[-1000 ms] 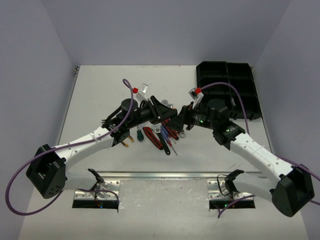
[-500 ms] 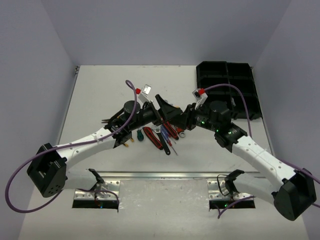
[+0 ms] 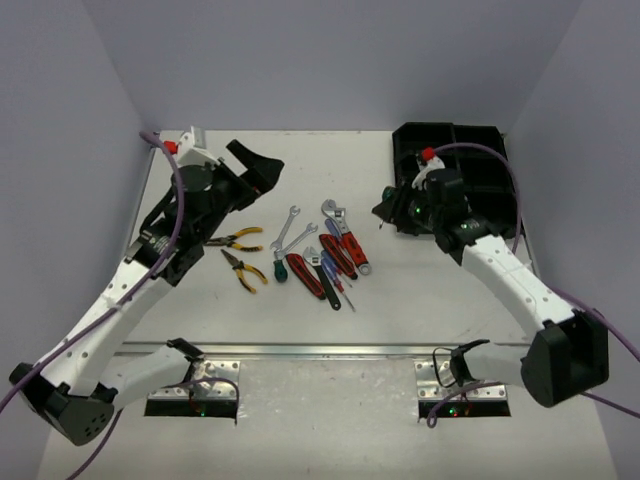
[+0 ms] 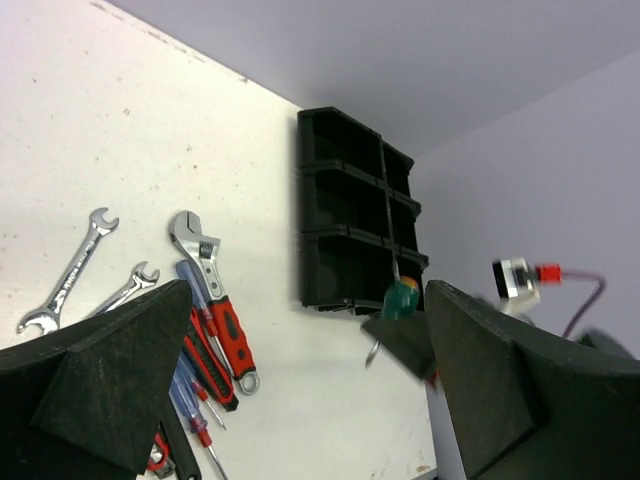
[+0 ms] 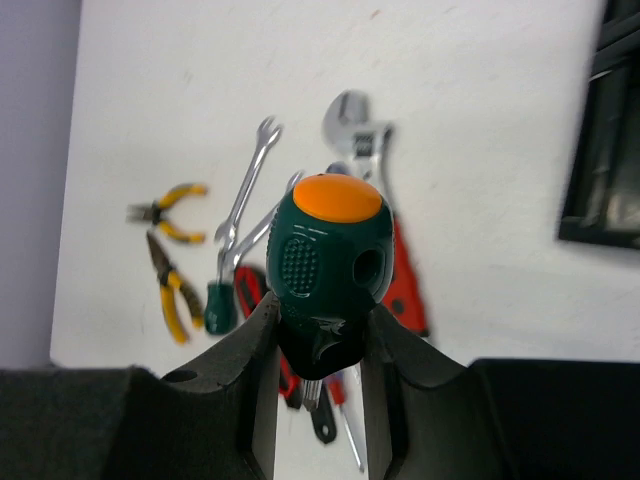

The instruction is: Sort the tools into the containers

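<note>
Hanging high at about ten o'clock over the tabletop (image 3: pixel 440 290), my left gripper (image 3: pixel 256 166) has its jaws spread wide with nothing between them, well apart from every tool.

Toward the middle the unsorted tools lie flat. First come the yellow-handled pliers (image 3: pixel 236 240), then a green screwdriver (image 3: pixel 279 268). After those are the silver wrenches (image 3: pixel 288 226) and one red-handled and one black-handled adjustable wrench (image 3: pixel 347 245), with the blue screwdrivers (image 3: pixel 331 270) among them.

At about two o'clock my right gripper (image 5: pixel 320 340) is clamped on a stubby green screwdriver (image 5: pixel 330 250). It pinches the handle low, near the shaft, and the orange cap faces my wrist camera. The gripper hovers just beside the near-left corner of the black tray (image 3: pixel 490 150), at the tray's seven o'clock. I cannot tell whether the tool is already over that corner compartment or just short of its wall.

I judge this to be the delivery leg for one tool, with the sorting barely begun, since nearly everything is on the tabletop. The next move calls for a short carry toward one o'clock until the screwdriver is squarely above a compartment. Then I should go down low before letting go, because the short round handle may roll or bounce. My left gripper is free to drop toward six o'clock for the pliers.
</note>
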